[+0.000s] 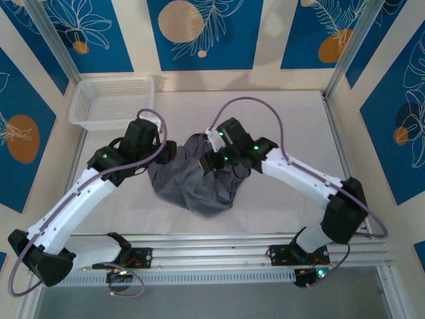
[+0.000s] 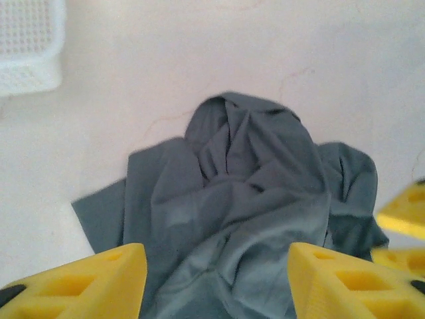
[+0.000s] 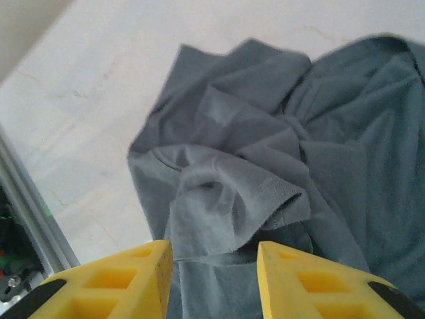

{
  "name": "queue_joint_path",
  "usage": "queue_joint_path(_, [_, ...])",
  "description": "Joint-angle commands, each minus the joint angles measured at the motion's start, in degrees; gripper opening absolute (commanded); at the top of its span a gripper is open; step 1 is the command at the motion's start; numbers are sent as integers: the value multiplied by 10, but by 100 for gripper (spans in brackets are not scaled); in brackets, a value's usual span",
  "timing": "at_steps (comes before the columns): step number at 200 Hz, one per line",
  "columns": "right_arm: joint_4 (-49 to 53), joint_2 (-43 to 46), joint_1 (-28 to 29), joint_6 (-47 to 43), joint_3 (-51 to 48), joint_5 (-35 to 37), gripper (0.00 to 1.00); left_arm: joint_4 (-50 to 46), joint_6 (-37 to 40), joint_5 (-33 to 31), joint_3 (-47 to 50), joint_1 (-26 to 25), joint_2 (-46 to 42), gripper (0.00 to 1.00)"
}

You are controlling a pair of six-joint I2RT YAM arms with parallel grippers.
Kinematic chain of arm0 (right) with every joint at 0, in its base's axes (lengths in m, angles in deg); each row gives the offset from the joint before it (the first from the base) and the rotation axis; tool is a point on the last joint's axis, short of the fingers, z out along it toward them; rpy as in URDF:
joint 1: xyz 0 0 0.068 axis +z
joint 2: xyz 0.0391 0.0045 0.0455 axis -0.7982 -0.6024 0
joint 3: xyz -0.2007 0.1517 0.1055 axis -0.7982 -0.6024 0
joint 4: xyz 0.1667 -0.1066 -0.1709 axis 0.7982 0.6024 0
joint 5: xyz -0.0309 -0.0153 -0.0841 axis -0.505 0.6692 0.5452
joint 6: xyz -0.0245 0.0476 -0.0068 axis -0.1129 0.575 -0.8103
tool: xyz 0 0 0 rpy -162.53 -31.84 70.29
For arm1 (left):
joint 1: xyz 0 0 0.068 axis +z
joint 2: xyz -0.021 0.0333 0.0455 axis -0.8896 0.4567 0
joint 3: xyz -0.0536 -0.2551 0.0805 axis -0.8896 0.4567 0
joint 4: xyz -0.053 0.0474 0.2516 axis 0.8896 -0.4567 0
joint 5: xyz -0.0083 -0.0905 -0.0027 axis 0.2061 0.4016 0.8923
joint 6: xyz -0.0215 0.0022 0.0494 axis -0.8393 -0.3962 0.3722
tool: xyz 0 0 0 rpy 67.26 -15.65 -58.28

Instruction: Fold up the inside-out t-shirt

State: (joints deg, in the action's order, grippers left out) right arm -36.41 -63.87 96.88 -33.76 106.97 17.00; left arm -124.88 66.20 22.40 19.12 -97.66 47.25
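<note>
The t-shirt lies crumpled in a loose heap near the middle of the white table, its dark grey cloth bunched into ridges and folds, with one flat corner spread out on the table on the side towards the left arm. The left gripper hangs well above the left edge of the heap, its jaws wide apart and nothing between them but the cloth lying below. The right gripper is over the other side of the shirt, and its yellow fingers are partly apart, above a raised, rolled fold with a stitched hem. The fold lies below the fingertips and is not visibly clamped. From above, both wrists meet over the heap, the left at its left edge and the right on top. A white mesh basket stands at the far left corner, well apart from the shirt.
</note>
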Motion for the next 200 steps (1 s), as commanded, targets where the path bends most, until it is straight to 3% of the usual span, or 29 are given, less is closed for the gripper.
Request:
queue_joint_path(1, [120, -47, 6, 89, 55, 29, 39, 6, 37, 41, 38, 7, -14, 62])
queue_joint_path(20, [86, -48, 9, 185, 38, -3, 42, 5, 32, 44, 53, 9, -17, 63])
queue_joint_path(46, [47, -41, 32, 234, 14, 44, 45, 14, 29, 58, 60, 12, -14, 64])
queue_joint_path(79, [-80, -33, 34, 306, -62, 23, 45, 20, 28, 60, 55, 15, -9, 65])
queue_joint_path(105, [-85, -37, 34, 307, -70, 51, 45, 23, 24, 68, 58, 16, -10, 65])
queue_joint_path(139, [-99, -37, 45, 246, -77, 43, 39, 26, 18, 65, 68, 18, -7, 65])
queue_joint_path(176, [-107, -52, 39, 262, -76, 52, 38, 26, 14, 66, 63, 18, 0, 65])
queue_joint_path(189, [-108, -58, 38, 267, -72, 55, 32, 24, 14, 62, 61, 18, -1, 65])
queue_joint_path(200, [-107, -58, 37, 272, -69, 52, 19, 24, 14, 59, 62, 18, -2, 65])
